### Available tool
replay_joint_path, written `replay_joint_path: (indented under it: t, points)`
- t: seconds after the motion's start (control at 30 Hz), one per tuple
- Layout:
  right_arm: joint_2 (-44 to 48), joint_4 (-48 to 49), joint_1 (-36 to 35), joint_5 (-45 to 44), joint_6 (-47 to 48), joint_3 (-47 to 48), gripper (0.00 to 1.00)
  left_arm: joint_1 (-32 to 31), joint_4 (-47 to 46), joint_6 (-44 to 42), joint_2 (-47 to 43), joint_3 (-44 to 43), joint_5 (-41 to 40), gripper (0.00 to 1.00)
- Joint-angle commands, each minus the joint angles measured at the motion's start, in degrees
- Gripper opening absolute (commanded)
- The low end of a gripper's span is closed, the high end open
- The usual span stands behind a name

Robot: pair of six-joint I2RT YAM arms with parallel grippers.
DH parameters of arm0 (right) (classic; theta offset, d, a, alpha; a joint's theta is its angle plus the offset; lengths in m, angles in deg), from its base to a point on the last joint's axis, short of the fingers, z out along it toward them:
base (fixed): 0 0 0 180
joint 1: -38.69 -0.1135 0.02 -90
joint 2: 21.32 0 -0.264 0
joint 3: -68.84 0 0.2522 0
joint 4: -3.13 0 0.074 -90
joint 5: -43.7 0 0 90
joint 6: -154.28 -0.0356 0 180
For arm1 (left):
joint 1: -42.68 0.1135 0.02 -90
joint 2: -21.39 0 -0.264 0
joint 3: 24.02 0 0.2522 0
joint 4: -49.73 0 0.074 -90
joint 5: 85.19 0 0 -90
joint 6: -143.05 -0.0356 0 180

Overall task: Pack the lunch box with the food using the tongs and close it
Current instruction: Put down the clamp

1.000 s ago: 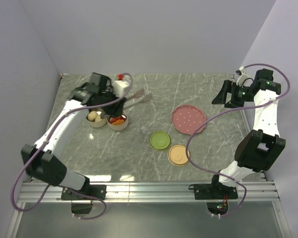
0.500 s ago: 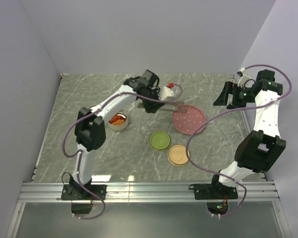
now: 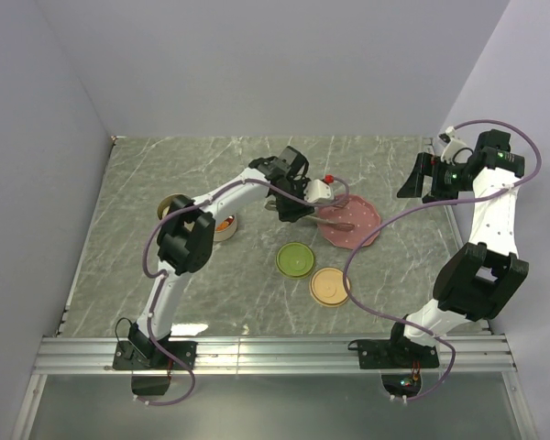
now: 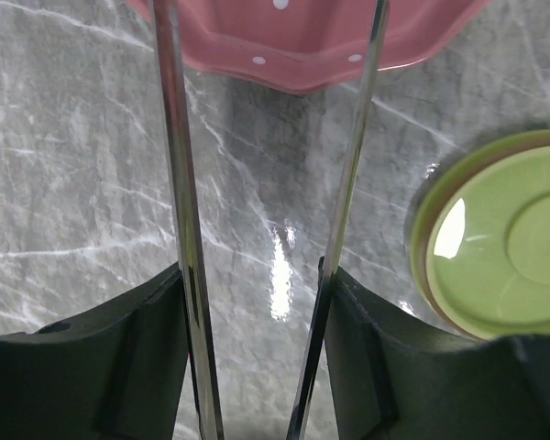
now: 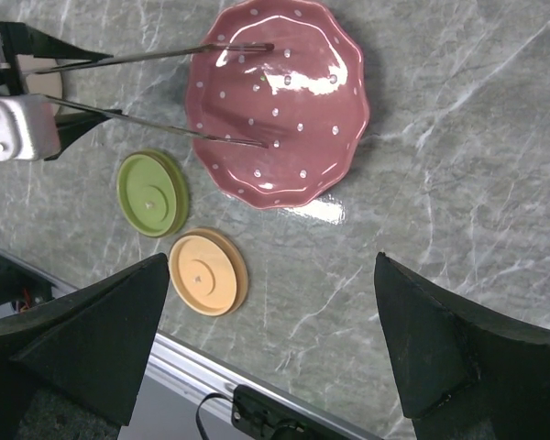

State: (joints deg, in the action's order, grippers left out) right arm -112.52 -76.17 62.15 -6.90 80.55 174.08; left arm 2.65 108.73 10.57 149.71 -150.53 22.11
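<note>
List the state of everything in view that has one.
Left gripper, partly open, holding tongs.
Tongs, arms spread, tips over pink plate.
Right gripper, open, empty.
Pink plate, empty.
Green lid, off, on table.
Orange lid, off, on table.
Container of red-orange chunks, uncovered.

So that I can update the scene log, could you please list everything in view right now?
tongs: one, silver, tips spread over the plate
plate: one, pink with white dots, right of centre, nothing on it
green lid: one, flat on the table, near side of the plate
orange lid: one, beside the green lid
tubs: two, pale, left of the plate, partly hidden by the left arm
food: red-orange chunks in the tub nearer the plate; the other tub's contents are unclear
table: one, grey marble
left arm: white and black, jaws gripping the tongs
right arm: white and black, jaws open, empty
</note>
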Motion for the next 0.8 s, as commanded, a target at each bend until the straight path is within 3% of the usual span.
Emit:
replay_joint_path:
  t: [0.0,0.13,0.17,0.2,0.6,0.73,0.77]
  points:
    - [2.78,-1.52,0.44,-0.81,1.48,0.63,1.00,-0.14,-2.61,-2.87,1.24,-0.81,0.45,0.60]
    - [3.39,-1.52,0.62,-0.99,1.92,0.19,1.00,-0.31,-4.36,-3.57,1.33,0.60,0.89,0.62]
    - [3.40,-1.52,0.53,-1.08,2.01,-0.16,1.00,-0.31,-4.71,-3.75,1.24,1.04,0.98,0.72]
    - [3.48,-1.61,0.70,-1.08,2.10,-0.25,1.00,-0.40,-4.89,-4.27,1.24,1.56,1.07,0.75]
    - [3.83,-2.40,0.88,-0.55,2.80,0.01,1.00,-2.07,-10.60,-3.93,-3.15,6.93,-1.57,0.81]
    - [4.45,-3.10,0.97,-0.02,4.64,0.54,1.00,-2.07,-12.88,-1.38,-9.72,8.24,-0.16,0.83]
    - [4.62,-3.37,0.88,0.15,4.91,0.63,1.00,-2.07,-12.72,-1.12,-10.88,8.51,-0.25,0.99]
